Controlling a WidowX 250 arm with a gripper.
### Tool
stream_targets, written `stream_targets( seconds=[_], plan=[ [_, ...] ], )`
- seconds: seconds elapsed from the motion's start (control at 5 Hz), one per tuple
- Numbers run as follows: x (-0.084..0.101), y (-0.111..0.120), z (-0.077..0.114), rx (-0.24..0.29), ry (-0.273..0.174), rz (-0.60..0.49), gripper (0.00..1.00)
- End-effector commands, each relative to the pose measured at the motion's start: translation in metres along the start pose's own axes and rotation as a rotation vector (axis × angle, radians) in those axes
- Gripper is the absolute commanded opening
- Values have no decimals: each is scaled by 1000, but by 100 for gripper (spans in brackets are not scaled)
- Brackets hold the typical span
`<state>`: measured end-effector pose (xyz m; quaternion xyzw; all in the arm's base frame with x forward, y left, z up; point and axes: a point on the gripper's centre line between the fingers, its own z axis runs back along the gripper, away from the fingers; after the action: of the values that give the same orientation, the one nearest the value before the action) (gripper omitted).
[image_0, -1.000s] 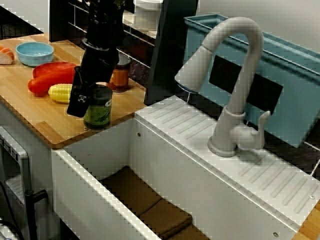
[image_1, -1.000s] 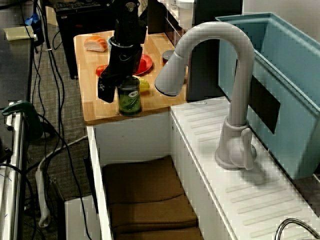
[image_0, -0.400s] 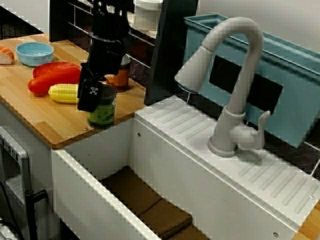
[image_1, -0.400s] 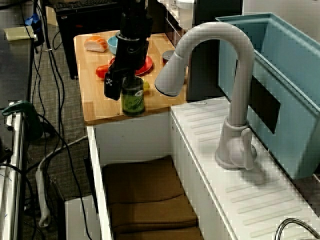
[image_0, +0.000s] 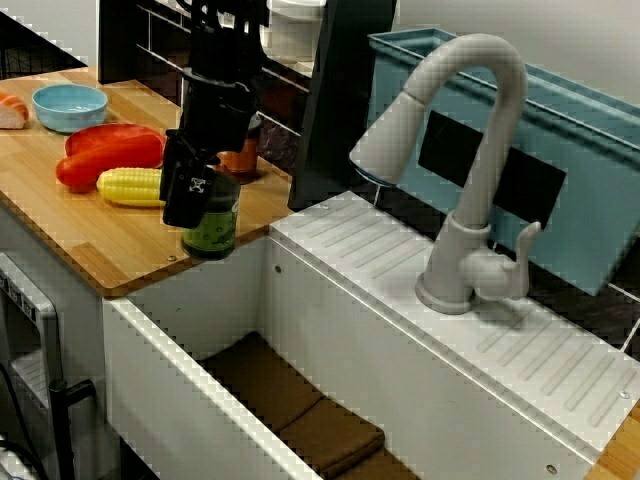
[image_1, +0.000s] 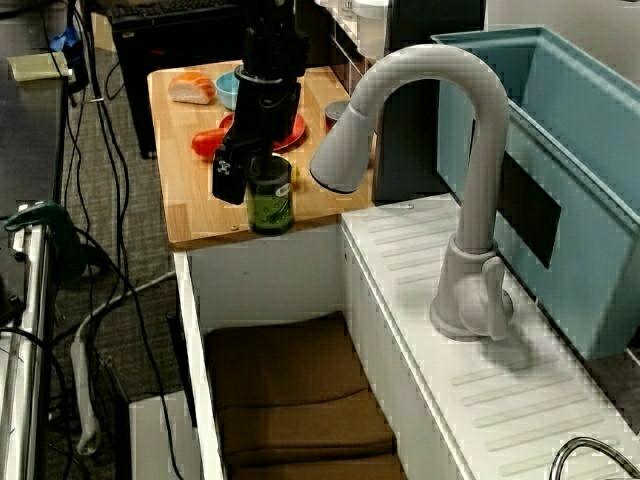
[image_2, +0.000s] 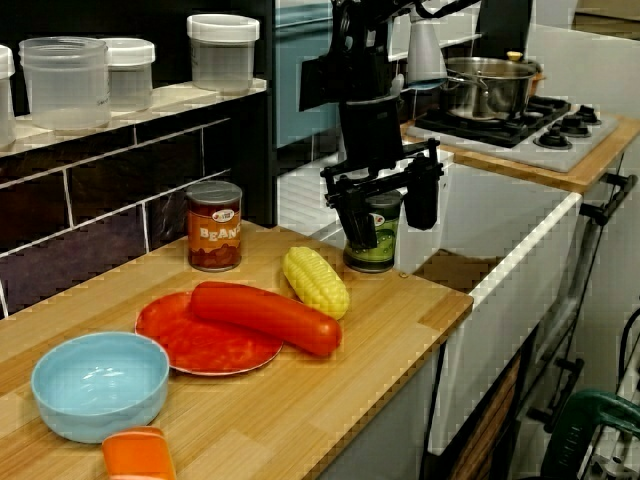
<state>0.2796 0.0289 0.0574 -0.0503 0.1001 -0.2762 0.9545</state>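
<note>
A green-labelled can (image_0: 210, 230) stands upright near the corner of the wooden counter (image_0: 100, 240), close to the sink edge. My gripper (image_0: 203, 205) comes down from above with a black finger on each side of the can and is shut on it. From the side the green can (image_1: 270, 202) sits under the gripper (image_1: 252, 185). The counter-level view shows the gripper (image_2: 388, 215) straddling the green can (image_2: 378, 242). I cannot tell whether the can's base touches the wood.
Behind the can lie a corn cob (image_2: 315, 282), a long red vegetable (image_2: 265, 315) on a red plate (image_2: 205, 350), a beans can (image_2: 214, 225) and a blue bowl (image_2: 100, 385). The white sink (image_0: 180, 400) with brown cloths and a faucet (image_0: 470, 150) are to the right.
The gripper and the green can have shifted together along the counter toward the sink edge, away from the corn.
</note>
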Motion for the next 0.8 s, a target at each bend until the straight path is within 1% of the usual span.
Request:
stream_targets(
  seconds=[0.0,0.2,0.4,0.6],
  plan=[
    [5,1,8,14,-40,27,100],
    [6,2,6,-4,-34,58,100],
    [5,4,5,-3,-37,88,0],
    [4,6,7,-7,-43,95,0]
  ],
)
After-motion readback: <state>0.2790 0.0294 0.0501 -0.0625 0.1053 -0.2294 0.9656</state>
